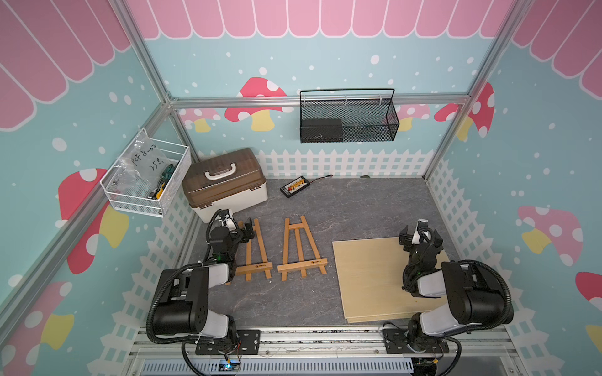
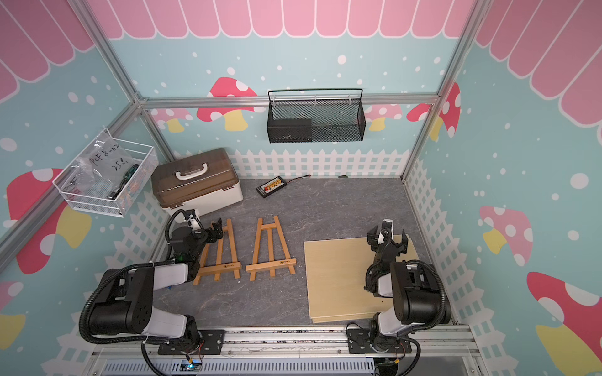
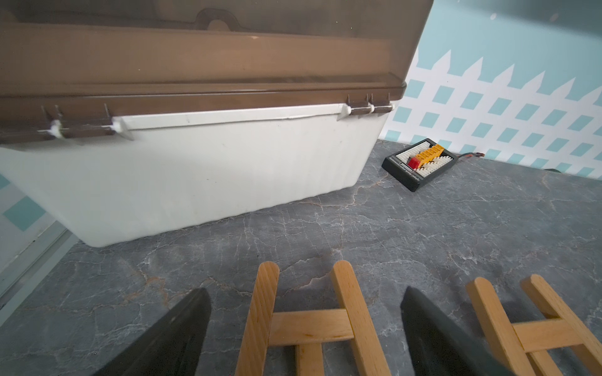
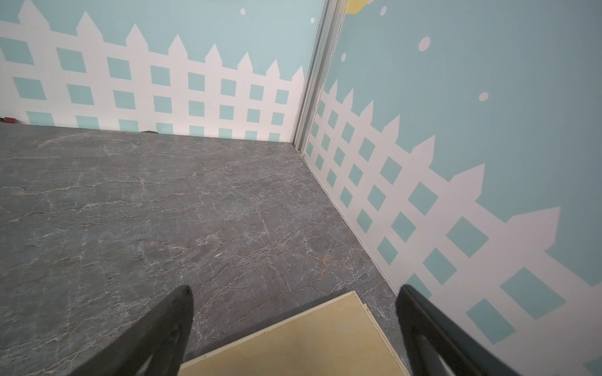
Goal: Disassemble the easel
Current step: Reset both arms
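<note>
L arm [image 1: 182, 293] hides part of one easel [image 1: 257, 267], flat nr worktop's [image 1: 358, 208] left edge beside a 2nd easel [image 1: 303, 264], both tan A-frames; left fingers [image 3: 176, 338] spread astride its top, right fingers [image 4: 156, 338] spread, empty.

I record the centre tan wooden easel [image 1: 303, 265] and the matching tan wooden easel left of it [image 1: 257, 267] as bare wood, matt, with visible grain. The pale flat wooden boards [image 1: 368, 280], lower right, are smooth and matt. The grey marble-patterned tabletop [image 1: 342, 208] is matt. The white plastic toolbox [image 1: 234, 201] has a translucent brown lid with a slight sheen. The black mesh basket [image 1: 358, 130], upper centre, is metal.
</note>
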Action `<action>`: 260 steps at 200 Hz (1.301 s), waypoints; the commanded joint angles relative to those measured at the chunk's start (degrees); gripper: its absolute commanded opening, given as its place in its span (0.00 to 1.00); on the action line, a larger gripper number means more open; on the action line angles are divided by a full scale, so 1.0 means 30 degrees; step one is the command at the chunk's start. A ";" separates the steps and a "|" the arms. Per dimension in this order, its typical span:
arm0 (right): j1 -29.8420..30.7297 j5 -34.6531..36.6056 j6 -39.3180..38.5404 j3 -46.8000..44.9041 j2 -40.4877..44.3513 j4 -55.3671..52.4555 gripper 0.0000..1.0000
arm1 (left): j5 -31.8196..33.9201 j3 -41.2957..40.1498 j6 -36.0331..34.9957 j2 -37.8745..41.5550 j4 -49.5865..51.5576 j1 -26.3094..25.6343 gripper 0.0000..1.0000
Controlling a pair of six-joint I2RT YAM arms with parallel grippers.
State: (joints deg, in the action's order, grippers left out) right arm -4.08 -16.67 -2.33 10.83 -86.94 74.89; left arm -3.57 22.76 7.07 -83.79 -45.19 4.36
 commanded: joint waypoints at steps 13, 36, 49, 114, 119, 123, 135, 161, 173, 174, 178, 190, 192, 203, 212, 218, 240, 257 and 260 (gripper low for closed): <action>0.0011 0.2057 0.0473 0.0295 -0.0135 -0.0045 0.99 | 0.0255 0.0242 -0.0404 -0.0166 -0.0069 -0.0067 0.95; 0.0015 0.2148 0.0481 0.0252 -0.0143 0.0050 1.00 | 0.0224 0.0216 -0.0402 -0.0141 -0.0143 -0.0076 0.95; 0.0040 0.2155 0.0441 0.0364 -0.0186 -0.0092 1.00 | 0.0198 0.0176 -0.0409 -0.0137 -0.0211 -0.0060 0.95; 0.0042 0.2135 0.0472 0.0259 -0.0142 -0.0031 1.00 | 0.0218 0.0045 -0.0420 -0.0136 -0.0443 -0.0076 0.96; 0.0040 0.2147 0.0451 0.0279 -0.0142 -0.0006 1.00 | 0.0214 0.0008 -0.0396 -0.0137 -0.0518 -0.0077 0.96; 0.0048 0.2156 0.0455 0.0291 -0.0142 -0.0004 1.00 | 0.0215 -0.0007 -0.0396 -0.0137 -0.0541 -0.0062 0.96; 0.0040 0.2146 0.0476 0.0257 -0.0124 -0.0007 1.00 | 0.0196 -0.0029 -0.0412 -0.0137 -0.0566 -0.0076 0.96; 0.0026 0.2141 0.0483 0.0261 -0.0121 -0.0001 0.99 | 0.0166 -0.0051 -0.0410 -0.0122 -0.0621 -0.0061 0.96; 0.0026 0.1910 0.0371 0.0250 -0.0098 0.0017 0.99 | 0.0176 -0.0113 -0.0403 -0.0137 -0.0730 -0.0058 0.97; 0.0018 0.1740 0.0295 0.0224 -0.0091 0.0036 0.99 | 0.0186 -0.0115 -0.0413 -0.0137 -0.0744 -0.0067 0.97; 0.0012 0.1091 0.0001 0.0131 -0.0040 0.0173 1.00 | 0.0191 -0.0117 -0.0419 -0.0137 -0.0778 -0.0061 0.97; -0.0033 -0.0909 -0.0711 -0.0305 0.0027 0.0915 1.00 | 0.0188 -0.0147 -0.0416 -0.0138 -0.0782 -0.0054 0.97; -0.0040 -0.0944 -0.0680 -0.0301 0.0010 0.0915 1.00 | 0.0179 -0.0139 -0.0414 -0.0137 -0.0785 -0.0049 0.97; -0.0074 -0.0738 -0.0567 -0.0181 -0.0021 0.0766 1.00 | 0.0206 -0.0103 -0.0420 -0.0152 -0.0757 -0.0068 0.97; -0.0067 0.0131 -0.0217 -0.0100 -0.0104 0.0673 1.00 | 0.0217 -0.0125 -0.0418 -0.0141 -0.0746 -0.0057 0.97; -0.0076 0.0856 0.0116 0.0027 -0.0195 0.0591 1.00 | 0.0195 -0.0099 -0.0407 -0.0137 -0.0730 -0.0075 0.97; -0.0071 0.1130 0.0211 0.0161 -0.0142 0.0208 0.99 | 0.0219 -0.0117 -0.0434 -0.0137 -0.0751 -0.0062 0.97; -0.0067 0.1150 0.0190 0.0146 -0.0102 0.0212 1.00 | 0.0206 -0.0106 -0.0441 -0.0138 -0.0742 -0.0069 0.97; -0.0061 0.1163 0.0190 0.0155 -0.0104 0.0207 1.00 | 0.0218 -0.0116 -0.0444 -0.0137 -0.0730 -0.0076 0.97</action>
State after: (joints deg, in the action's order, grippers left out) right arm -4.14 -14.50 -1.85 10.92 -86.94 74.61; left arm -3.57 22.76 7.05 -83.79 -46.17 4.36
